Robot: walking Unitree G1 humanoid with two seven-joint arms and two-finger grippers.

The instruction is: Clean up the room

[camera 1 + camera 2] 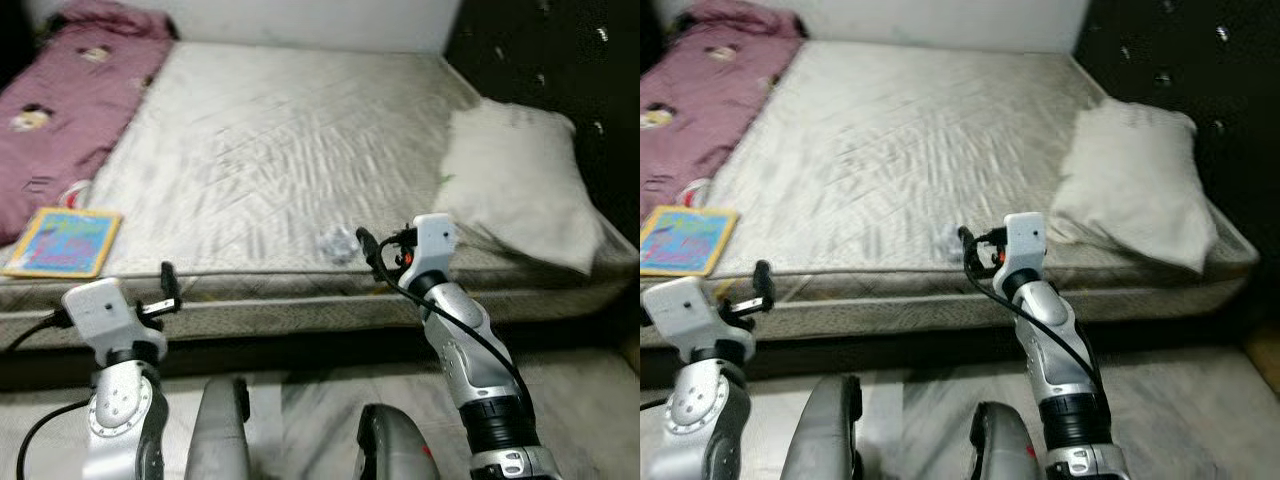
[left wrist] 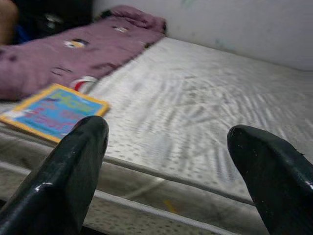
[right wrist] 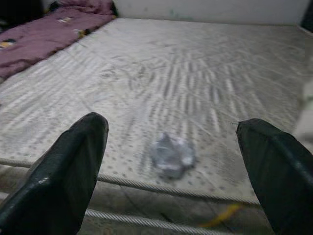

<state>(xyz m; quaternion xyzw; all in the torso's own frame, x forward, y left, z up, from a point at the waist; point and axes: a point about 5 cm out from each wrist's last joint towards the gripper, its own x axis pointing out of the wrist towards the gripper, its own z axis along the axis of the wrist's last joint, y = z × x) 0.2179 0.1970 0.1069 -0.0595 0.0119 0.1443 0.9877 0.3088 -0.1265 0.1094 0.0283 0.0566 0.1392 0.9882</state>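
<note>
While both arms hover at the mattress edge:
Right gripper: wide apart, empty.
Crumpled wrapper: twelve o'clock of it, near edge.
Left gripper: spread, empty.
Book: ten o'clock.

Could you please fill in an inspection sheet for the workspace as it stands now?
Surface: bare grey mattress.
Job's things: small crumpled wrapper near the front edge; picture book at the left front corner.
Clutter: purple blanket along the left side; white pillow on the right.
Grippers: left gripper open, facing the mattress right of the book; right gripper open, facing the wrapper.
Cables: black cable along the right arm.
Surroundings: white wall behind, dark headboard right, pale floor below.
</note>
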